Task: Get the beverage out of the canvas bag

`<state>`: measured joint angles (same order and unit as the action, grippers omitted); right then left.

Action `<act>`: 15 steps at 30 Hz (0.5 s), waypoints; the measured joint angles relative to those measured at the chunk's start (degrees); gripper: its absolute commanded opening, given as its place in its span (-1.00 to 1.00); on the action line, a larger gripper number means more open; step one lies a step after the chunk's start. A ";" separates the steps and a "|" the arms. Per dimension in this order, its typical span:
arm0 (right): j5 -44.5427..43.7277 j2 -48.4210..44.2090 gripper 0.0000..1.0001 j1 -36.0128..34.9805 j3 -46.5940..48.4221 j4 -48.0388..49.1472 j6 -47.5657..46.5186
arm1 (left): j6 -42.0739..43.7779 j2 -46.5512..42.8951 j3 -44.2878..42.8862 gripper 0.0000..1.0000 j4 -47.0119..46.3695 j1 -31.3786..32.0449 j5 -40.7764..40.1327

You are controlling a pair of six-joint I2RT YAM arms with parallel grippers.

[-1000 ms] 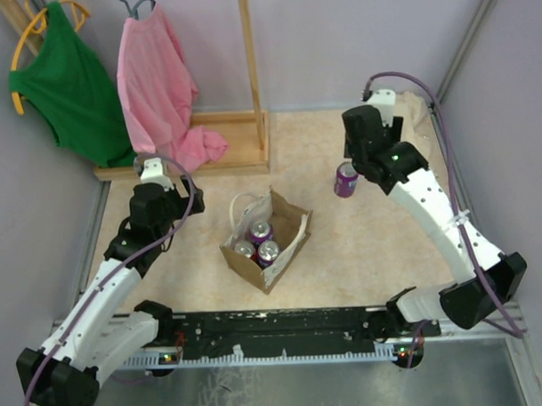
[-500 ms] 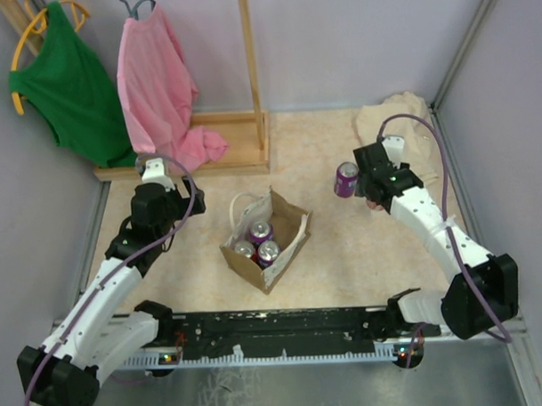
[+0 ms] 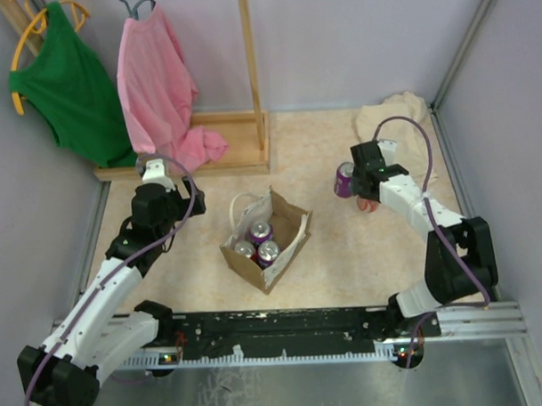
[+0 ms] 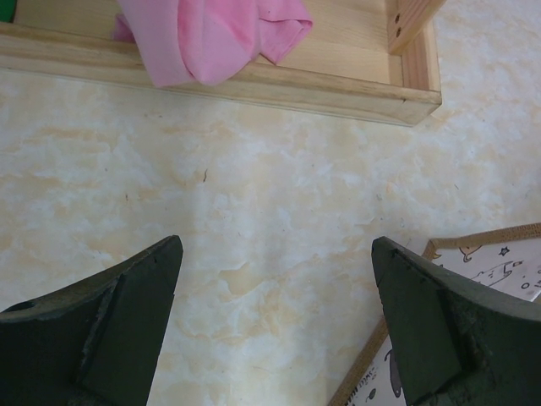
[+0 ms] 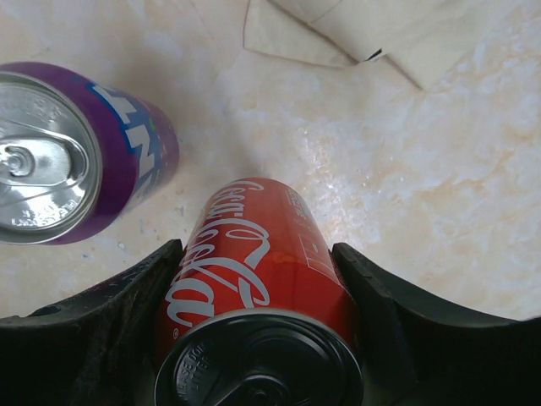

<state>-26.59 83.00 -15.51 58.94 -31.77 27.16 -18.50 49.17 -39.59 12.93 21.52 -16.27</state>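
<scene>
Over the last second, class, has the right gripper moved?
Yes. In the top view the right gripper, shut on the red can, came toward the near edge, ending beside the unmoved purple can.

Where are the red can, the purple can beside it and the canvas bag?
red can (image 5: 254,254): right wrist view, its printed side.
purple can (image 5: 122,161): right wrist view, its side wall.
canvas bag (image 3: 292,240): top external view, its right wall.

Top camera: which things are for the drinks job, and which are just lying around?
Job: small tan-brown canvas bag; three cans inside it; purple can standing outside; red cola can in the right gripper.
Lying about: green shirt, pink shirt, wooden rack, beige crumpled cloth.
</scene>
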 measured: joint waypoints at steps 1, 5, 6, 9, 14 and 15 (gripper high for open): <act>0.42 0.66 -1.00 0.02 -0.15 0.11 0.11 | 0.00 0.02 0.00 0.99 0.02 0.00 0.00; 2.01 2.64 -1.00 0.33 -0.46 0.44 0.59 | 0.02 0.02 0.00 0.99 0.09 0.00 -0.02; 2.25 3.06 -1.00 0.44 -0.46 0.66 0.72 | 0.02 0.02 0.00 0.99 0.13 0.00 -0.02; 2.91 4.63 -1.00 0.85 -0.46 0.92 1.14 | 0.02 0.07 0.00 0.99 0.13 0.00 -0.02; 3.78 5.95 -0.81 1.33 -0.57 0.98 1.66 | 0.02 0.24 0.00 0.99 0.22 0.00 -0.02; 3.85 5.95 -0.65 1.38 -0.90 1.33 1.75 | 0.02 0.24 0.00 0.99 0.24 0.00 -0.02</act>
<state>-22.74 88.95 -14.13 58.04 -30.44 28.91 -18.48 49.41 -39.59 13.17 21.52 -16.29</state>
